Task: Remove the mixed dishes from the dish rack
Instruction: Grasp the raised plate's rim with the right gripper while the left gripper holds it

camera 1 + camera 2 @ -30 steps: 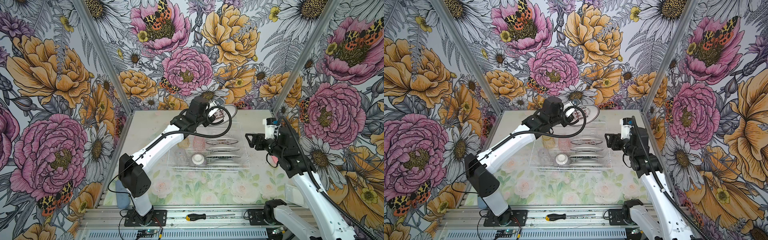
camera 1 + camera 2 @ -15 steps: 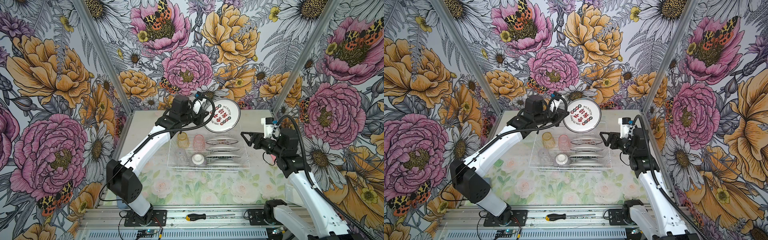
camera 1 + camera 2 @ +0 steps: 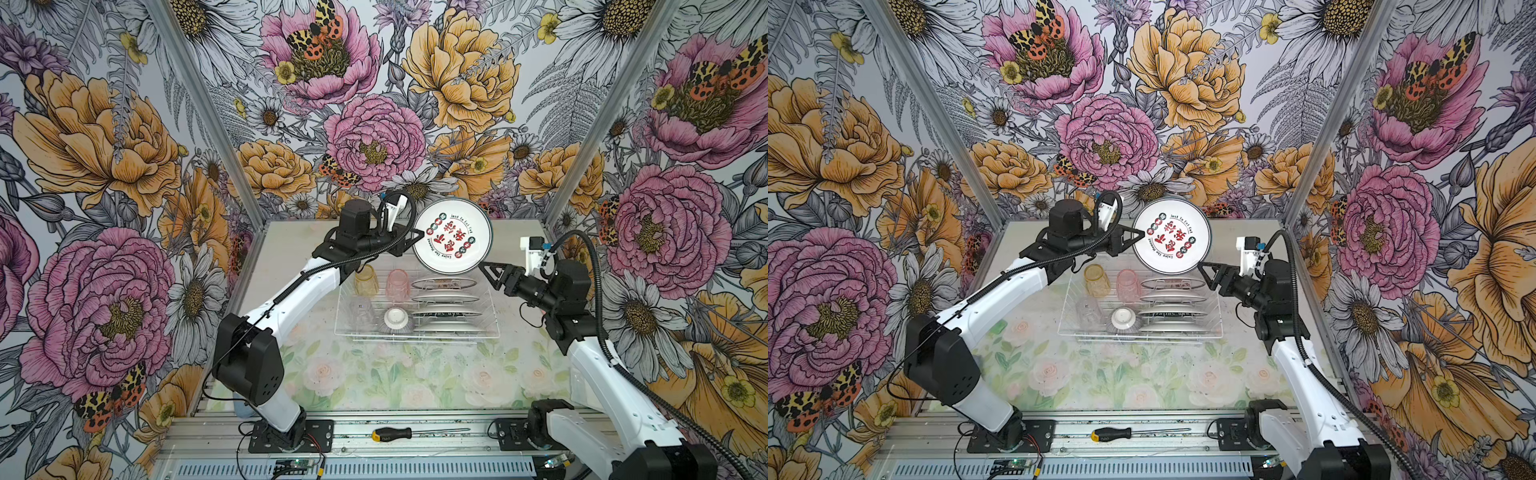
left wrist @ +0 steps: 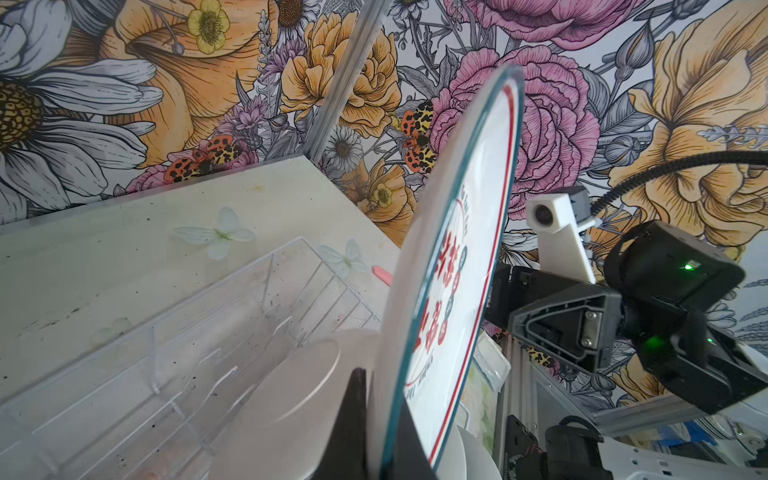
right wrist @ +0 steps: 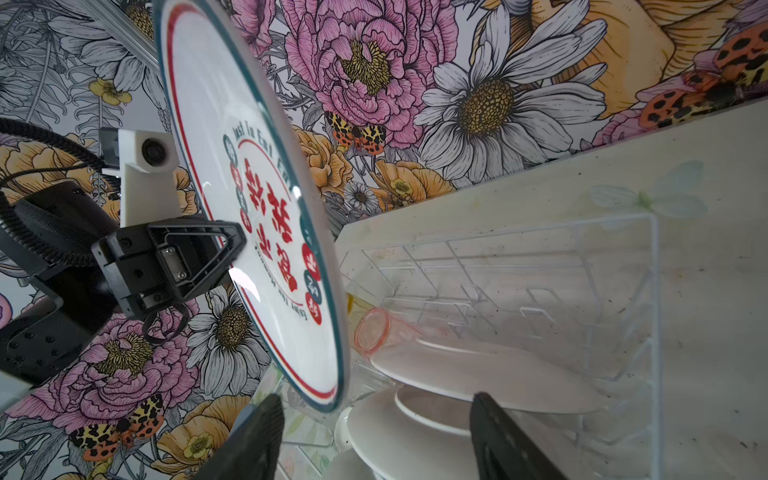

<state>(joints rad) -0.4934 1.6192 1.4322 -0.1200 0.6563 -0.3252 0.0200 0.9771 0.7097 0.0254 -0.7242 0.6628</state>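
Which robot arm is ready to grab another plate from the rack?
Probably the right. The right gripper is open and holds nothing, near the racked plates in the dish rack. The left gripper is shut on the lifted plate.

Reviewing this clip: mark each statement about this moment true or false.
1. The left claw grips a printed plate by its rim, above the rack. True.
2. The right claw is shut on that plate. False: its jaws stand open by the plate's lower edge.
3. The pink glass stands on the table outside the rack. False: it is in the rack, beside the amber glass.
4. The bowl sits upside down in the rack. True.
5. A screwdriver lies on the front rail. True.
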